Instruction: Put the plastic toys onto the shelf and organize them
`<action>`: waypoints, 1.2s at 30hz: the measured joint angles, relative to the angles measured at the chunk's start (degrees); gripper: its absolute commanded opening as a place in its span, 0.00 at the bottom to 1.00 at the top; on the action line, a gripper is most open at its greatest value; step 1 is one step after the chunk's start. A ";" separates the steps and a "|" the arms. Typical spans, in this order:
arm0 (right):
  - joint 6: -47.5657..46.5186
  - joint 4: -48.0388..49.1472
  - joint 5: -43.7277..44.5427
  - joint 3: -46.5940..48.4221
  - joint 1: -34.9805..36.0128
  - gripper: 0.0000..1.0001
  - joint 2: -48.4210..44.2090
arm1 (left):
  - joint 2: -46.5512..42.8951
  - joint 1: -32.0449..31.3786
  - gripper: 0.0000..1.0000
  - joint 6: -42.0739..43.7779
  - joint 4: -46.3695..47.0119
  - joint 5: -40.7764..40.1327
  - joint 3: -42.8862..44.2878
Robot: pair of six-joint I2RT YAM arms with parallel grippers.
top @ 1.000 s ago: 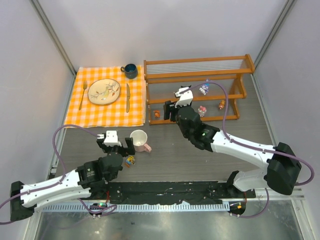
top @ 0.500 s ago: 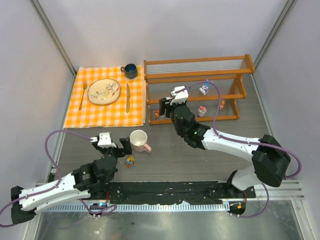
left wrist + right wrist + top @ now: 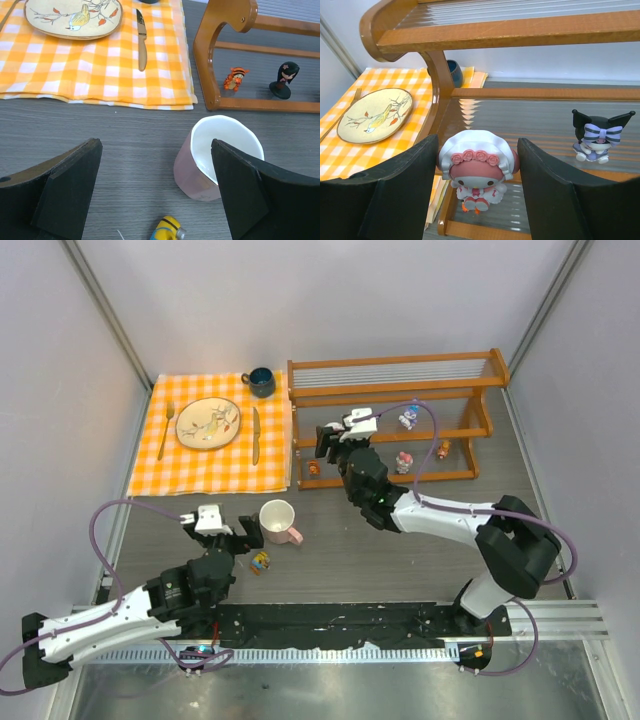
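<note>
**Top view.** The right hand is at the left end of the wide orange-brown wooden three-tier shelf, level with its middle tier. The left hand hovers over the grey surface, just beside the white-and-pink mug. A yellow-and-blue figurine lies on the surface near that hand.

**Left wrist view.** The left hand's fingers stand wide apart with nothing between them. The mug is just ahead to the right, and the yellow-and-blue figurine is at the lower edge. Beyond them, an orange tiger figurine and a black-haired figurine stand inside the shelf's lower tier.

**Right wrist view.** The right hand's fingers press on both sides of the pink-white hooded figurine, which hangs upright before the ribbed middle tier. A black-and-purple figurine stands on that tier, well apart to the right.

**Step in hand.** Judge this as the placing of the hooded figurine.

1. Advance over the tier, avoiding the curved end post on the left.
2. Lower until the feet rest.
3. Part the fingers and withdraw straight back.
4. Next, collect the yellow-and-blue figurine with the left hand.
</note>
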 measured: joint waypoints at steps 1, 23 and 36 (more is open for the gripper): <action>-0.20 0.98 0.02 0.02 -0.20 0.01 0.63 | -0.13 0.02 0.96 0.00 0.00 -0.02 -0.02; -6.10 21.22 -1.90 2.23 -2.62 0.01 13.35 | -2.34 0.59 0.97 0.00 0.17 0.20 -0.90; -6.84 26.34 -3.69 2.67 -4.83 0.01 16.39 | -3.23 0.76 0.97 0.00 0.31 0.59 -1.60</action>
